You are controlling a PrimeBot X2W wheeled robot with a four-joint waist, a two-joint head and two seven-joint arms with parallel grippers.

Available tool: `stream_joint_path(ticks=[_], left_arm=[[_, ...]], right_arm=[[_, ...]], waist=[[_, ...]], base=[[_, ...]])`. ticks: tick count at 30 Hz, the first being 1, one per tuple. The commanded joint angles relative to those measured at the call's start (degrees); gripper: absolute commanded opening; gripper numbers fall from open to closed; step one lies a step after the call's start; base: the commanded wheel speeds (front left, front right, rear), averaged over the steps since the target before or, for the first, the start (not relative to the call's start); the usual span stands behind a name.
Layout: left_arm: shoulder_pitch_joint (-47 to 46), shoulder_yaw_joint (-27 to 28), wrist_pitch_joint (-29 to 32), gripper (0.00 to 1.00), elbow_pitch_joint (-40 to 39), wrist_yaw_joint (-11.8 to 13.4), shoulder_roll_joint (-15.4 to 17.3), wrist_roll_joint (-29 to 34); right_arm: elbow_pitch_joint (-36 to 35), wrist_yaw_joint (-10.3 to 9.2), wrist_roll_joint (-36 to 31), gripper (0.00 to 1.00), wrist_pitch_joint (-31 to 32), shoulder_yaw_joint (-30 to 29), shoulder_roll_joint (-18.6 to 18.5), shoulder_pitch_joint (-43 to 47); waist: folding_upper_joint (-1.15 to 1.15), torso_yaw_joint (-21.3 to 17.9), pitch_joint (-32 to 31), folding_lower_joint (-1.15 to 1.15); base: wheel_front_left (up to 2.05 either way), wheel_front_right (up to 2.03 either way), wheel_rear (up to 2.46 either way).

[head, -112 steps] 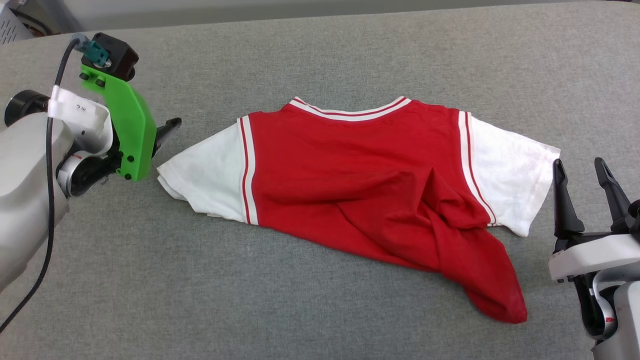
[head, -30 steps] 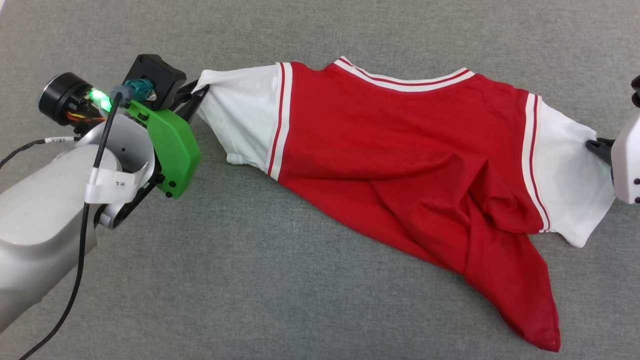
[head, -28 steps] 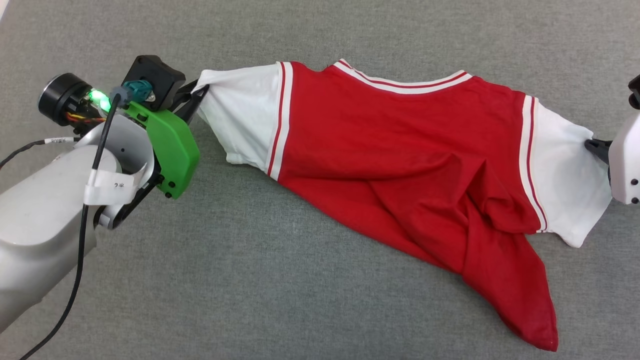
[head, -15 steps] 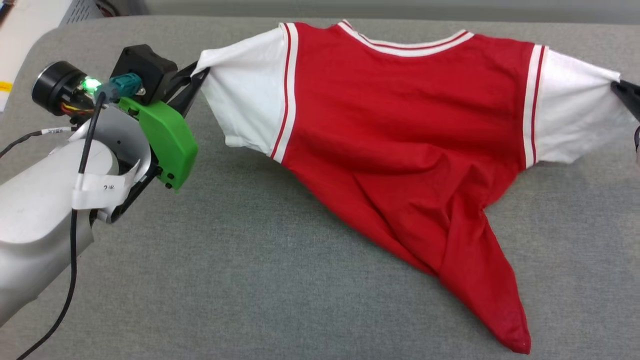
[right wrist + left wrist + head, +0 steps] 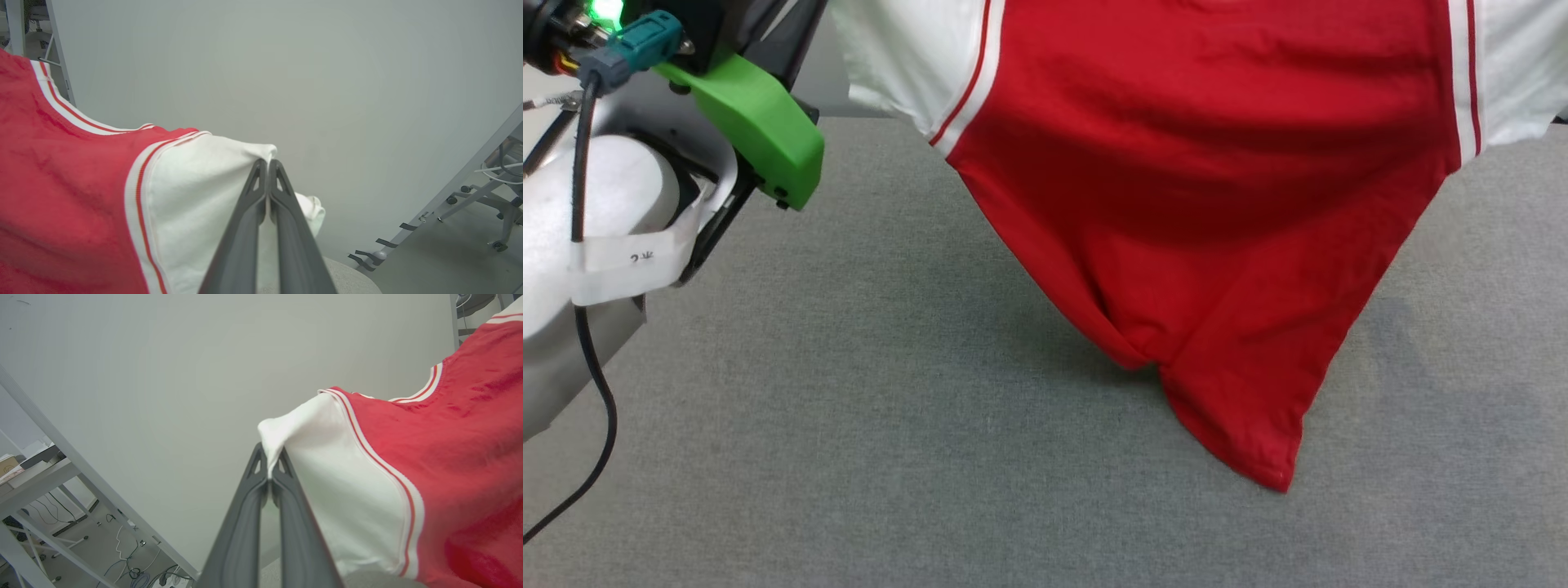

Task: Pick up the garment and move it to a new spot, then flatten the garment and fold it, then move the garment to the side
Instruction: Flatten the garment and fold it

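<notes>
The garment [image 5: 1209, 188], a red T-shirt with white sleeves and striped trim, hangs in the air, spread between both arms. Its lower red corner droops to the grey table [image 5: 849, 425]. In the left wrist view my left gripper [image 5: 269, 457] is shut on the tip of one white sleeve [image 5: 327, 482]. My right gripper [image 5: 267, 165] is shut on the edge of the other white sleeve [image 5: 196, 192] in the right wrist view. In the head view the left arm's green bracket [image 5: 760, 122] sits at the upper left, beside the shirt. No print shows on the face toward me.
Grey fabric covers the table under the shirt. A plain pale wall [image 5: 163, 375] stands behind. Metal frame legs and floor cables [image 5: 61, 522] lie to one side; a wheeled stand [image 5: 482, 192] is on the other.
Both grippers have raised the shirt off the table by its sleeves; it now hangs stretched, only its lower corner near the cloth. The right gripper closed on its sleeve. The head view has shifted.
</notes>
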Motion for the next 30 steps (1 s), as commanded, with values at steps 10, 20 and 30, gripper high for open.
stream_joint_path(ticks=[10,20,30], left_arm=[[-8.67,4.1,-1.69,0.0,1.92,-0.24,-1.87,0.99],[-21.71,7.69,-3.07,0.0,11.44,-2.8,-8.1,2.12],[-35.61,9.78,-6.24,0.0,24.59,-5.86,-13.87,4.72]], right_arm=[[-1.8,-0.04,-6.43,0.0,0.88,-5.84,4.95,-8.56],[4.18,-0.04,-11.42,0.0,0.63,-5.07,8.25,-27.16],[15.82,-0.04,-16.79,0.0,-4.44,-3.76,11.6,-46.35]], waist=[[0.0,-1.36,1.62,0.0],[0.0,-1.67,14.27,0.0],[0.0,-2.0,24.56,0.0]], base=[[0.0,0.0,0.0],[0.0,0.0,0.0],[0.0,0.0,0.0]])
